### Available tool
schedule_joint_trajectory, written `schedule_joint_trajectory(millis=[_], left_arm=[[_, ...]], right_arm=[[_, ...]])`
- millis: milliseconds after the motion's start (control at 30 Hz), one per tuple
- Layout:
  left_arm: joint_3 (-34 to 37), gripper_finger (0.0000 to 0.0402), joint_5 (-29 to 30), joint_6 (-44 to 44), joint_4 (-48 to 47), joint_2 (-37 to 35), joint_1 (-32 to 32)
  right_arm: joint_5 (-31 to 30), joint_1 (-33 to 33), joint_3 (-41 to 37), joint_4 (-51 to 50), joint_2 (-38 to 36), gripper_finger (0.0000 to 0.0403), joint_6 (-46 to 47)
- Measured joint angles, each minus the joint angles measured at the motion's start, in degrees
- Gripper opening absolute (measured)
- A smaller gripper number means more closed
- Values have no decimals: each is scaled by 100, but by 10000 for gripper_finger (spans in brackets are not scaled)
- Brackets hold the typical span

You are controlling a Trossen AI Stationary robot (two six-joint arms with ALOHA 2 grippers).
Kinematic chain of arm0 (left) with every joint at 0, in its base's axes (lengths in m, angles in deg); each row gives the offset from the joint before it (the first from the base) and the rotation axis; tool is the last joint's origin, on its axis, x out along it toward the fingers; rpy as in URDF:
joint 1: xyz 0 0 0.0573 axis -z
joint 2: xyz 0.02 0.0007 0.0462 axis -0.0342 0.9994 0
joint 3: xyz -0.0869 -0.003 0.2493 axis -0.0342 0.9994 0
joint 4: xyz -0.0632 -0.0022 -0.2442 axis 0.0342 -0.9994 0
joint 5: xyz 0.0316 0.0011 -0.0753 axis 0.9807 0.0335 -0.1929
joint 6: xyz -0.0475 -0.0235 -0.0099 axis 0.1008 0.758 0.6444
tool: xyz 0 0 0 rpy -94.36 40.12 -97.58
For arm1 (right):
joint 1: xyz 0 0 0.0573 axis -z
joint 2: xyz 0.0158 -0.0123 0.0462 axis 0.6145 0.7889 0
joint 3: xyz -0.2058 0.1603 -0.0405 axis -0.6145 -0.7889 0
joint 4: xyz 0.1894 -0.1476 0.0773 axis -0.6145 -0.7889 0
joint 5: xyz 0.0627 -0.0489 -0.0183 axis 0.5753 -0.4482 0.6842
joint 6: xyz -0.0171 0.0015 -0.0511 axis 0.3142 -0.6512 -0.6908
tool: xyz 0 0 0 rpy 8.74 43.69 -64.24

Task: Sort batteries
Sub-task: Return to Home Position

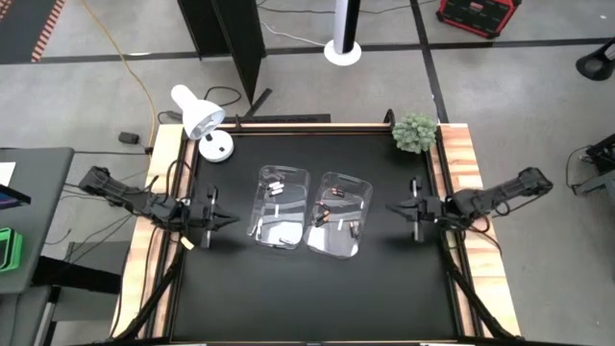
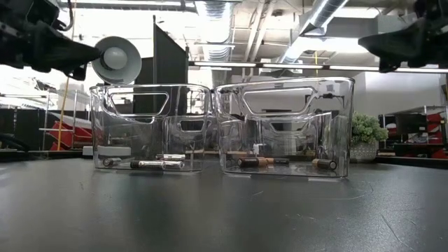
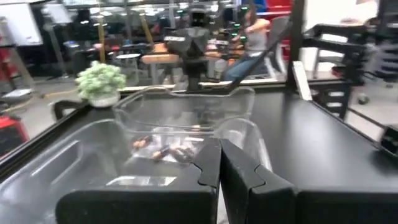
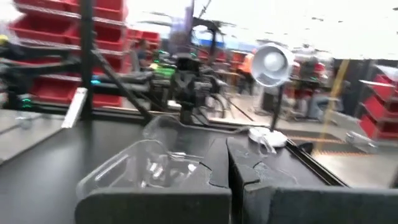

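Flanking the bins (image 1: 261, 207) (lamp (image 1: 197, 113), plant (image 1: 415, 133) behind), left end effector (image 1: 231, 219), right end effector (image 1: 392, 208) seemingly closed.

Grey floor (image 1: 86, 96), white lamp (image 1: 197, 111), red bins (image 4: 37, 28)

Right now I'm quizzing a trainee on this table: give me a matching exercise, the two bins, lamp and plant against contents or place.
1 left bin
2 right bin
3 lamp
4 plant

A far right corner
B white batteries
C far left corner
D dark batteries

Pairs: 1-B, 2-D, 3-C, 4-A.
The left gripper and right gripper wait beside the bins.
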Motion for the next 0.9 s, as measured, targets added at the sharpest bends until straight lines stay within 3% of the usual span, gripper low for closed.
schedule_joint_trajectory(millis=[233,533,900], left_arm=[[90,0,-681,-146,188,-12,-251],[101,0,-1594,-13,36,-18,-1168],[197,0,-1853,26,-86,-19,-1771]], right_arm=[[1263,774,-2,-965,-765,1,302],[2273,1906,-7,-1264,-752,1,622],[2528,2219,-13,-1401,-750,1,588]])
